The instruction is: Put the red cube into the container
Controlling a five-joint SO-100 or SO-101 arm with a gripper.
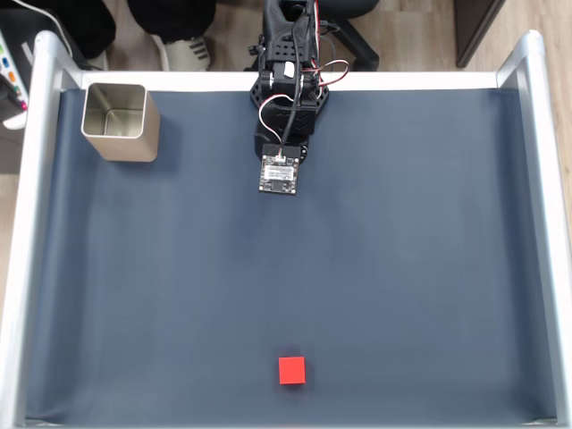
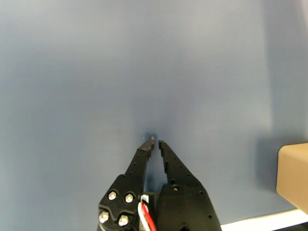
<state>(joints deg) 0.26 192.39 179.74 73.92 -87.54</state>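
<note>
Our workspace is a dark blue-grey tabletop (image 1: pixel 402 250) edged by pale metal rails. We see one black two-finger end effector (image 2: pixel 155 140), its tips pressed nearly together and gripping nothing, hanging over bare mat in the wrist view. In the fixed view the folded arm (image 1: pixel 284 107) sits at the top edge.

Nearest to the end effector is one square beige-silver metal tin container (image 1: pixel 120 121), standing upright off to its side; in the wrist view its corner shows low on the right (image 2: pixel 293 173). Farthest is one small bright red matte cube (image 1: pixel 291 370), well apart, straight out ahead near the opposite edge.

We judge the step in hand to be the reach. We should extend straight forward, spread the fingers before descending, and straddle two flat faces squarely.
</note>
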